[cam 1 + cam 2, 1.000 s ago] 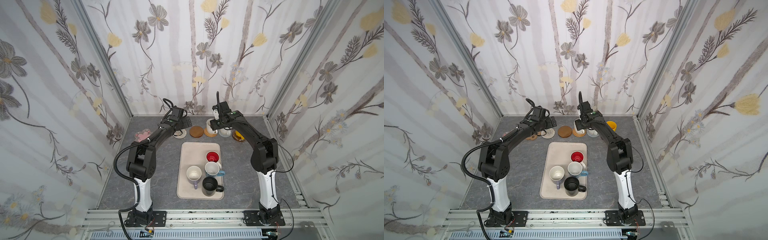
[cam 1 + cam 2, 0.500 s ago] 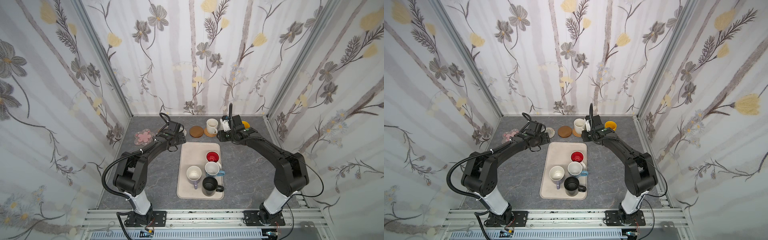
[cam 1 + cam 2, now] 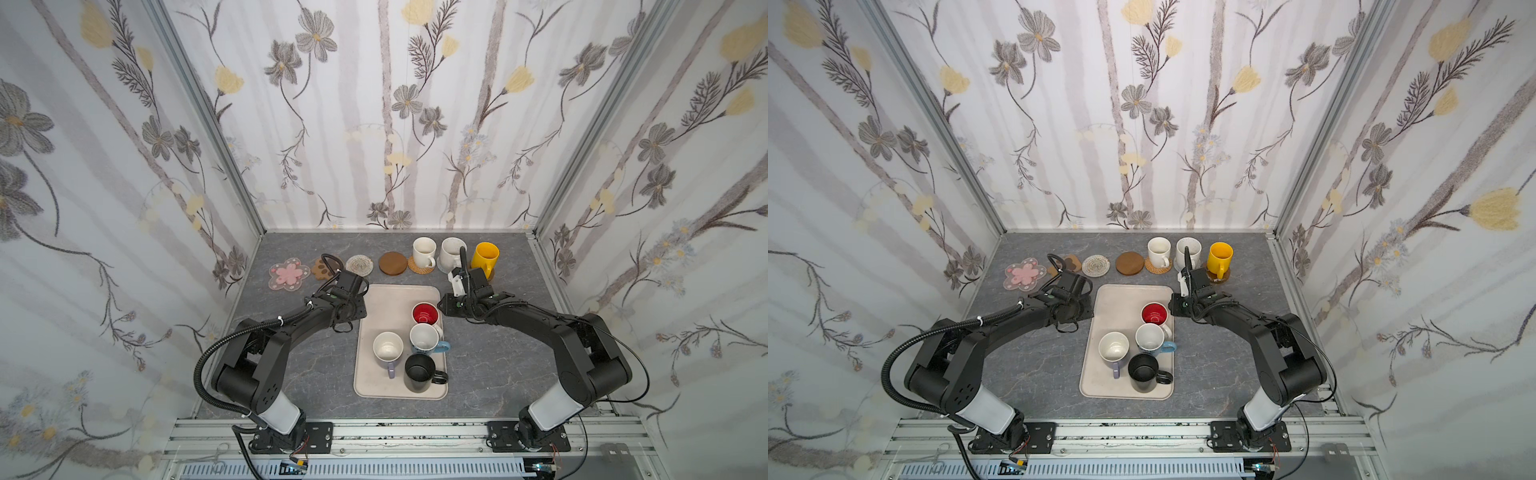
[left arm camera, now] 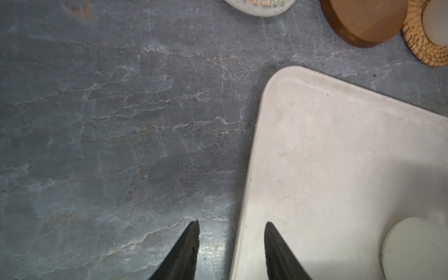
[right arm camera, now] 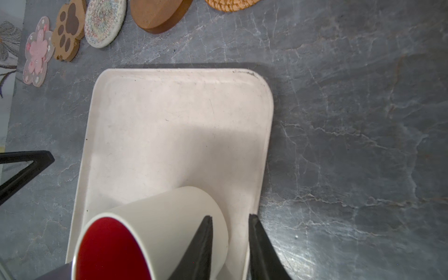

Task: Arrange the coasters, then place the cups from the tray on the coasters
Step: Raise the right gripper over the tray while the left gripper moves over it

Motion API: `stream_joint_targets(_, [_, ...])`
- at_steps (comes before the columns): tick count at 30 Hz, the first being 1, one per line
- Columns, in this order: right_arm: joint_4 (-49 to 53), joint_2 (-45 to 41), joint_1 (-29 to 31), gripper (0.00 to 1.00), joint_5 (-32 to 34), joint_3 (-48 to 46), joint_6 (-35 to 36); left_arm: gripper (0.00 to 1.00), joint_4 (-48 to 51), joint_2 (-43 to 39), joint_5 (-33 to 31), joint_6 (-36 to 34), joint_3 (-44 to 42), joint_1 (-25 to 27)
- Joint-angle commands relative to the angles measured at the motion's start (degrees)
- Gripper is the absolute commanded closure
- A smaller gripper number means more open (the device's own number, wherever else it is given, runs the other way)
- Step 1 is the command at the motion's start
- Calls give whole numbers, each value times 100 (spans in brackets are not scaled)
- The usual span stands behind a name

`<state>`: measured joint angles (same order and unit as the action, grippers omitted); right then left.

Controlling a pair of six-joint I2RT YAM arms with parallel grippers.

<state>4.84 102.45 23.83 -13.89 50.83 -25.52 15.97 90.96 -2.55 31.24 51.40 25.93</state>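
Lining the far edge of the counter (image 3: 316, 374), the coasters ran in one row, apparently so that each mug could get its own spot. The pink flower coaster (image 3: 289, 274), brown paw coaster (image 5: 69, 31), whitish crocheted coaster (image 3: 359, 264) and brown wooden disc (image 3: 393, 263) lay bare. The woven rattan coaster (image 4: 417, 48) carried the plain cream mug (image 3: 424, 251), the speckled white mug (image 3: 451, 251) stood next, and the yellow mug (image 3: 485, 255) sat on the glossy amber disc (image 3: 1224, 277) toward the far right corner.

Nearer the front, the left jaws hung empty and fairly narrow astride the left rim of the beige tray (image 3: 386, 299), one tip above the counter and one above the tray. Four mugs stood on the tray: the lavender mug (image 3: 387, 347), black mug (image 3: 419, 371), light blue mug (image 3: 424, 337) and red-inside white mug (image 3: 424, 313). The right jaws, also narrow and empty, hovered at the tray's right rim just beside the red-inside white mug, probably lined up to carry it to a bare coaster.
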Motion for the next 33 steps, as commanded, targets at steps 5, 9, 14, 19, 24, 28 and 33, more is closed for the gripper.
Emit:
stream_joint_targets(5, [-672,237,10,73,-149,-265,-225,57,-330,-24,-44,270,-339,91])
stream_joint_targets(9, [-743,348,7,74,-150,-336,-235,57,-391,112,-39,321,-367,121])
stream_joint_targets(14, [-791,445,2,76,-177,-355,-228,58,-531,235,16,372,-419,166])
stream_joint_targets(19, [-845,562,2,81,-263,-372,-197,61,-656,373,74,400,-477,209])
stream_joint_targets(24, [-901,617,-1,88,-332,-399,-212,68,-700,413,100,401,-456,208])
stream_joint_targets(28, [-975,679,3,95,-403,-430,-234,79,-764,515,201,435,-437,210])
stream_joint_targets(33, [-1026,756,3,100,-465,-437,-243,91,-876,689,325,493,-411,271])
